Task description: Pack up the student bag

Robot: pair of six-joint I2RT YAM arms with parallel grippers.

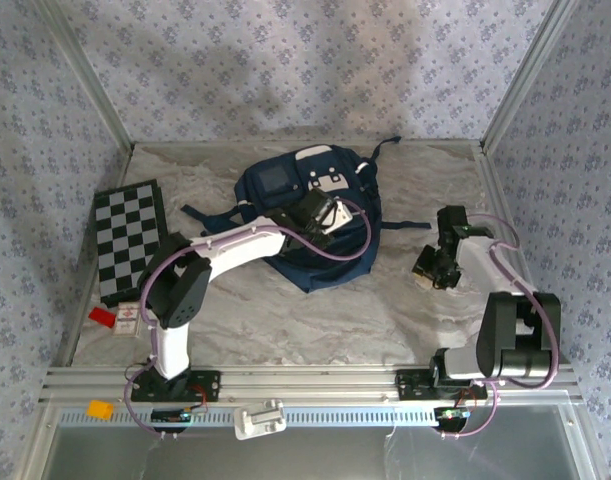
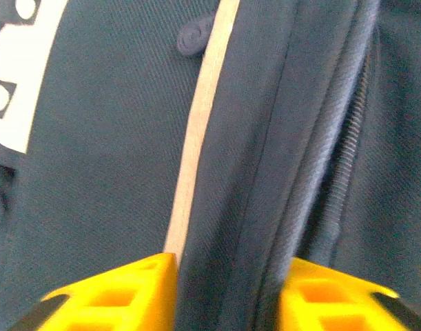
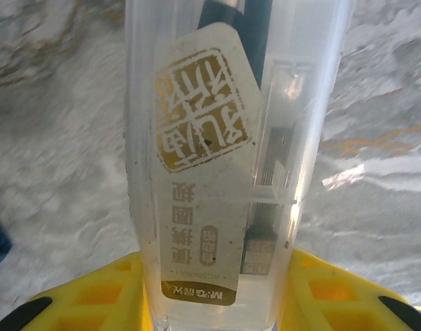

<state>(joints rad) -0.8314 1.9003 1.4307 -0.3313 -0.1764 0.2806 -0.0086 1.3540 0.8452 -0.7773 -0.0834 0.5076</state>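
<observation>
The student bag is a navy backpack with a white patch, lying at the table's middle back. My left gripper is down on its middle. In the left wrist view the yellow fingers press a fold of navy fabric between them, beside a light stripe and a zipper. My right gripper is low over the table to the right of the bag. Its jaws are shut on a clear plastic case with a gold label, and the case points away from the wrist.
A black and white chessboard lies at the left wall. A small red piece and a card sit by its near end. A dark strap trails from the bag toward the right arm. The marble table lies bare in front.
</observation>
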